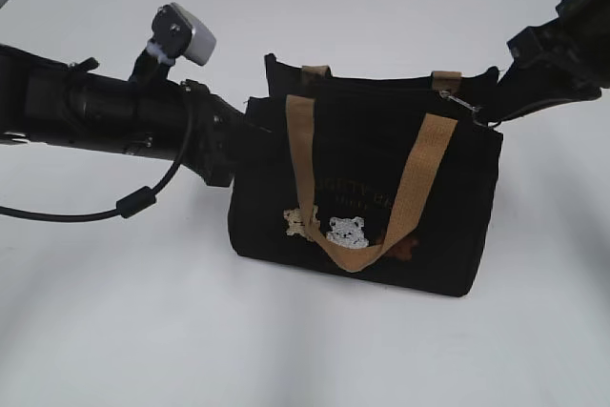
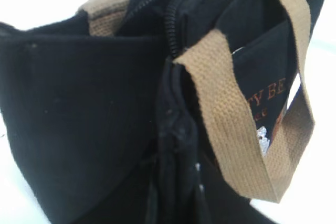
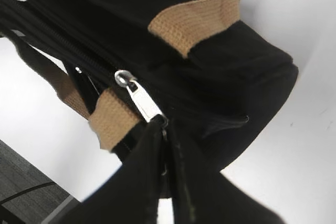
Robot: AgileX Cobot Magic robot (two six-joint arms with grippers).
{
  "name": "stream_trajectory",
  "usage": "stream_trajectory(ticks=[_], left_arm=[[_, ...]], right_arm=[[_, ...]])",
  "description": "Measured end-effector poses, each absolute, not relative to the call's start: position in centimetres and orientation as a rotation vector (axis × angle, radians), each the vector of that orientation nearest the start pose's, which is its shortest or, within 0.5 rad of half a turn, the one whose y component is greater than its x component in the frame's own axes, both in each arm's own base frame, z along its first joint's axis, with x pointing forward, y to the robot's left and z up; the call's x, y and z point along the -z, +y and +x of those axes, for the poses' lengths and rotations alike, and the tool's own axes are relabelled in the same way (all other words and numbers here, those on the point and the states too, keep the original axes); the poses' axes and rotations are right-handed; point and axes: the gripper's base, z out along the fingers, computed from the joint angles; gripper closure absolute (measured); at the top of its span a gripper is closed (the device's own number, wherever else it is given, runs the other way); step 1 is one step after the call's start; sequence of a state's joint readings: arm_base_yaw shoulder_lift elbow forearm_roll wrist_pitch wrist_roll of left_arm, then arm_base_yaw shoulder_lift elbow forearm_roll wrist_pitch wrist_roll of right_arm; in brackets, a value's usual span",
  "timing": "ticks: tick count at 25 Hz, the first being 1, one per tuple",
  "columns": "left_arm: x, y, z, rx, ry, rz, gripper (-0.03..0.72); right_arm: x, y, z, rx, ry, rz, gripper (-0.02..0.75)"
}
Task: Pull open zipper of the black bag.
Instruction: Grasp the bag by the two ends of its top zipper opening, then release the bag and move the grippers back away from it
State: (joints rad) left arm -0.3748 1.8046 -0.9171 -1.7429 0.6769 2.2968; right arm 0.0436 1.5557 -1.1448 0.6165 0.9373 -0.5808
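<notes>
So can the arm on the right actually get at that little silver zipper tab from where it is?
Probably yes. The right gripper already looks closed on the end of the silver zipper pull at the black bag's top right corner, and nothing sits between them. The tan handles hang clear.

You've got bright, even light on the white table [image 1: 114,331], w/ only soft grey shadows under the black bag [image 1: 367,188] and left arm. Table blows out to near-white at far side. Both wrist views are soft: near fabric blurred, bag detail lost in black.
</notes>
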Motion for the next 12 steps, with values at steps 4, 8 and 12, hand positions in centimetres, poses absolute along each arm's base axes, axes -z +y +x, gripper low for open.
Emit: stream_trajectory(ticks=[4,8,12], left_arm=[[-17.9,-17.9,30.3,0.722,1.873,1.144,0.503],[-19.1,-17.4,29.3,0.764,2.016,1.1,0.299],[-21.7,-16.3,27.7,0.743,2.147,1.068,0.293]], right_arm=[[-27.2,5.3,30.6,-0.604,2.638,-0.466,0.454],[-27.7,5.3,29.8,-0.623,2.666,-0.467,0.302],[-29.7,5.1,27.9,-0.607,2.689,-0.452,0.307]])
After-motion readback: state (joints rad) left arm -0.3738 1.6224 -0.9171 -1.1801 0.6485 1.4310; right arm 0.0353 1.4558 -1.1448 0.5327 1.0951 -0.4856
